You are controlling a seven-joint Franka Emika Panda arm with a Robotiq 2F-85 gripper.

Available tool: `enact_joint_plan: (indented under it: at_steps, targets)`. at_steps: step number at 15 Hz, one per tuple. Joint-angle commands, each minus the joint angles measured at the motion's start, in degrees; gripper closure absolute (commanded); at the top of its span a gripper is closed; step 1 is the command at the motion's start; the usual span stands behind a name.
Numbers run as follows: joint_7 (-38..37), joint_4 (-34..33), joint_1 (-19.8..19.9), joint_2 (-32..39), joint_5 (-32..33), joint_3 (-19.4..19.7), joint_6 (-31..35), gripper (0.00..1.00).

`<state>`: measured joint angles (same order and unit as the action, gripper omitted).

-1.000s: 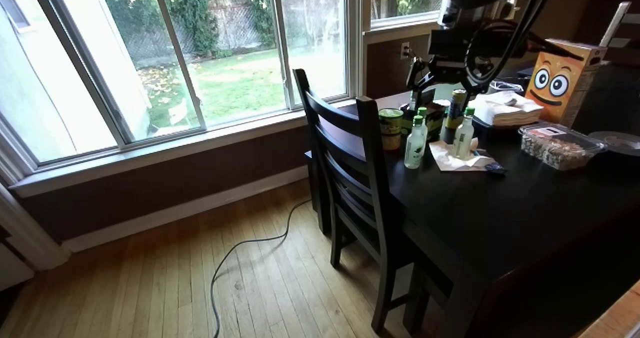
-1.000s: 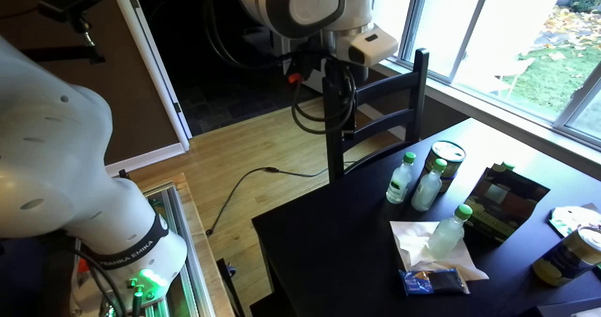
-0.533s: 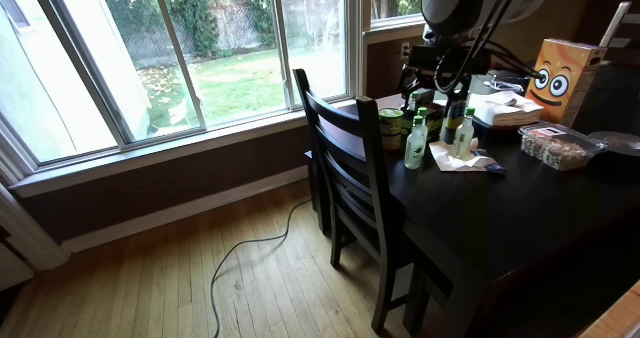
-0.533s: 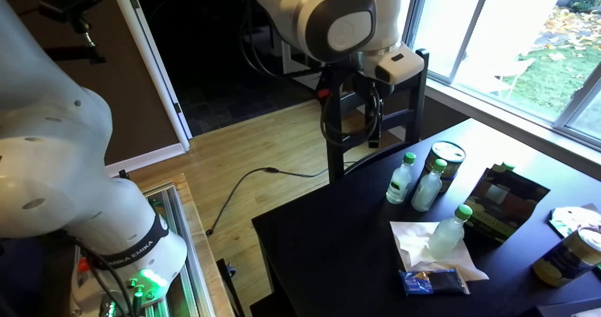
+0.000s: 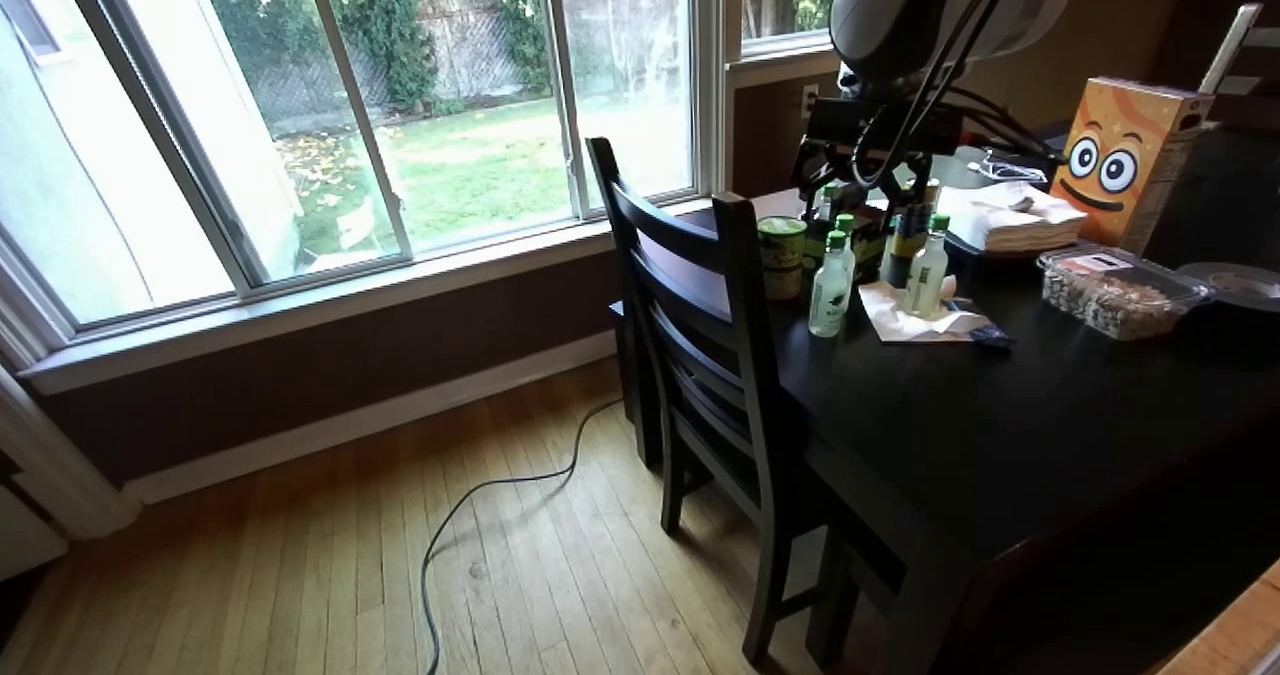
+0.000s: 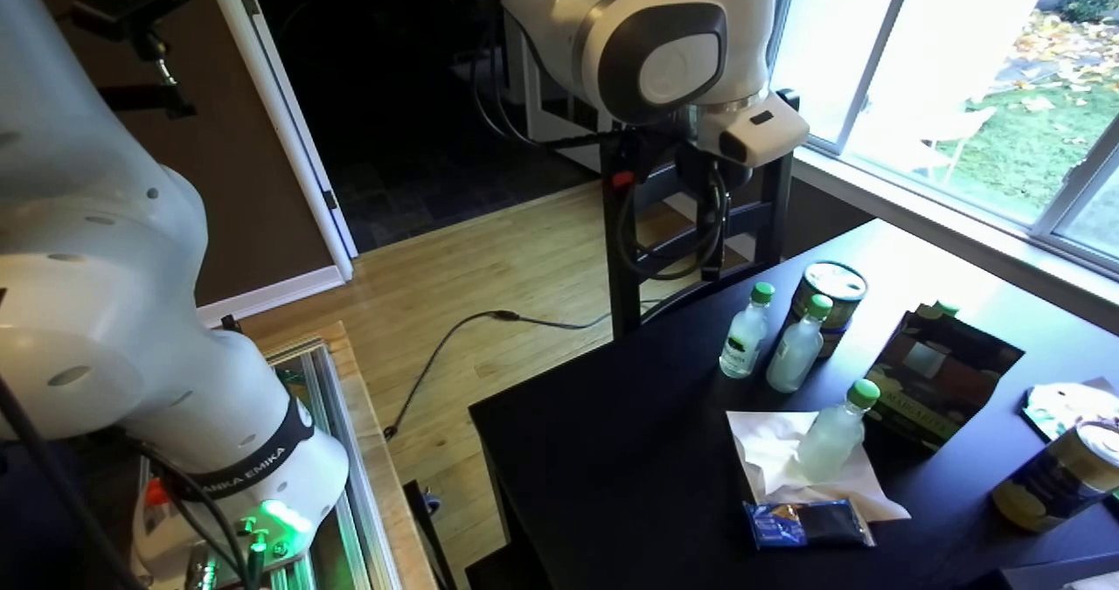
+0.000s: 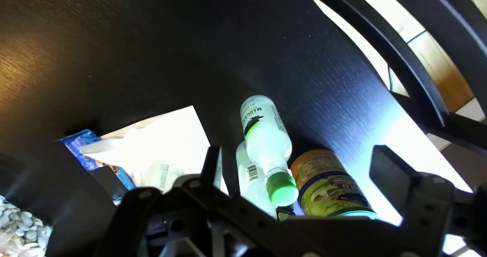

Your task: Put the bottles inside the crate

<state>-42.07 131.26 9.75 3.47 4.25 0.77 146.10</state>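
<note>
Hovering above the desk (image 7: pixel 171 59), the claw (image 7: pixel 298 165) stands wide, its fingers (image 7: pixel 395 181) well apart. Below it are a pale green-capped bottle (image 7: pixel 266 135), a second bottle (image 7: pixel 253 177) just beside that, and a labelled can (image 7: pixel 335 188) next to them. In an exterior view, a third bottle (image 6: pixel 826 446) stands on white paper (image 6: pixel 761 450), with a blue wrapper (image 6: pixel 809 524) at the edge. All three are upright on the desk, outside the dark crate (image 6: pixel 927 402), which is near the third. A green cap (image 6: pixel 946 308) shows at its far edge; whether that bottle is inside or behind, I cannot tell. Another can (image 6: pixel 1058 476) stands near the crate. Farther out, a clear tub (image 5: pixel 1120 300) holds pale, chunky bits, beside a stack of napkins (image 5: pixel 1005 220) and an orange box (image 5: pixel 1115 170) with a cartoon face.
</note>
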Motion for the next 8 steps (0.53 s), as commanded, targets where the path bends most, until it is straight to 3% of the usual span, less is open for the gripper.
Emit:
enact_joint_plan:
  at_steps: [1,5,8]
  targets:
    - [2.54,-2.21,-1.71,2.96,-1.01,3.02,2.18,0.00]
    - [5.77,-4.89,-1.99,6.18,-3.09,4.47,3.48,0.00]
    - [8.31,-6.88,-2.21,8.74,-5.37,4.76,4.24,0.08]
